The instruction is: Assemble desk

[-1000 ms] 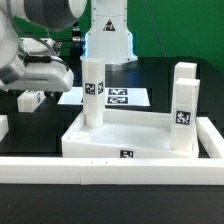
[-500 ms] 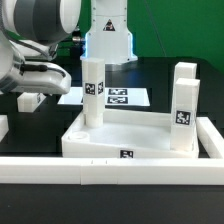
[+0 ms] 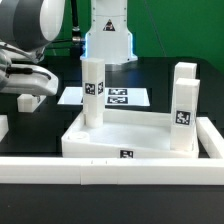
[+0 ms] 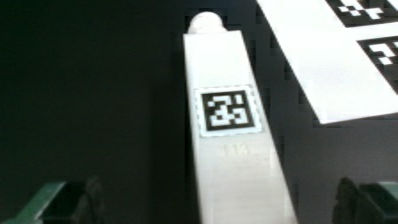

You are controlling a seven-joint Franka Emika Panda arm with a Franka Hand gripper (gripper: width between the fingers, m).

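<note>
White plastic makes up the desk top, a tray-like rectangle with a raised rim that sits in the lower middle of the exterior view, hard against the long low border wall running across the bottom of the frame. Three square legs stand upright in its sockets: one leg at the back corner toward the exterior view's left, the other two legs at the corners toward the exterior view's right. Two of them show a black-and-white tag on the face, and a small tag also shows on the top's front rim.

A fourth, loose leg lies flat on the black table; the wrist view shows it running the length of the frame, tag facing up. In the exterior view, part of a white piece shows at the left edge under the arm.

The gripper hangs over this lying leg with its jaws spread wide, one dark green fingertip on each side of the leg, neither touching it.

Behind the desk top, the marker board lies flat on the table; its corner also shows in the upper right of the wrist view, just beside the loose leg. The robot's white base stands at the top centre of the exterior view.
</note>
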